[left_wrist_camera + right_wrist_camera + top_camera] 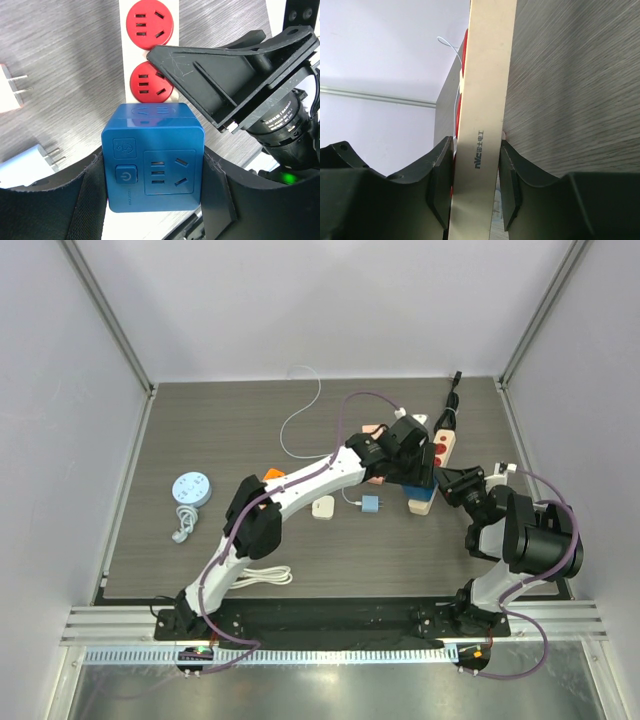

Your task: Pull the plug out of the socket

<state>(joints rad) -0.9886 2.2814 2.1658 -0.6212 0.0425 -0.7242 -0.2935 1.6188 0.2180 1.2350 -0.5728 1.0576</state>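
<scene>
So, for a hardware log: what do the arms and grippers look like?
The left arm and right arm have white links, black joints and lilac cables looping alongside. The left gripper and right gripper are black, angular and padded; the right one looks scratched.

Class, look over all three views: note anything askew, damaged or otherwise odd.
The power strip lies slanted on the table, not square to its edges. Pale scratches mark one jaw of the right gripper, seen from the left wrist. The plug looks intact.
</scene>
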